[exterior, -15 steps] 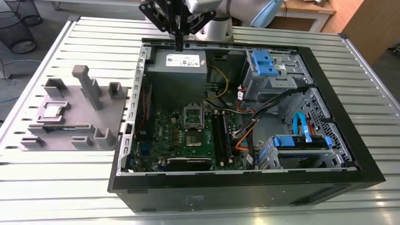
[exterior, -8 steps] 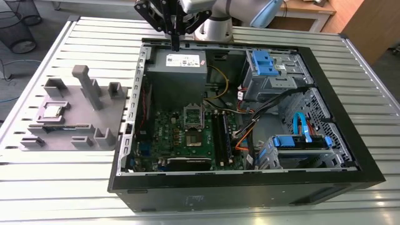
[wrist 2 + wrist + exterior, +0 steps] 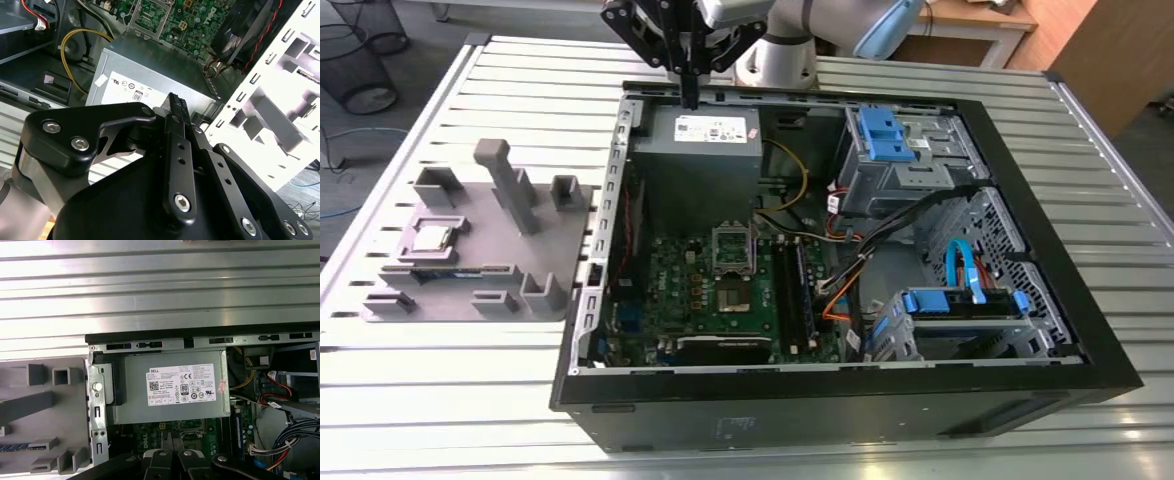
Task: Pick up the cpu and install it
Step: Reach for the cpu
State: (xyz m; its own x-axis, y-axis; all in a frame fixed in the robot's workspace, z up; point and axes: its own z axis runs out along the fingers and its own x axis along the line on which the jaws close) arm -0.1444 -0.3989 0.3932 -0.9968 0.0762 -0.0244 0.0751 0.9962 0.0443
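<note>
Over the power supply (image 3: 704,130) in the computer case (image 3: 1107,372) | jaws pressed together, holding nothing | cpu (image 3: 430,237) lies on the grey fixture tray (image 3: 480,300) on the bench (image 3: 520,60), outside the case, well apart from jaws | status: not picked, not installed

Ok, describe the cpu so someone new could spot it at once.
Beside the open computer case, on the exterior view's left, lies a grey holder tray. The cpu sits on it: a flat silvery square among plain grey blocks and posts.
</note>
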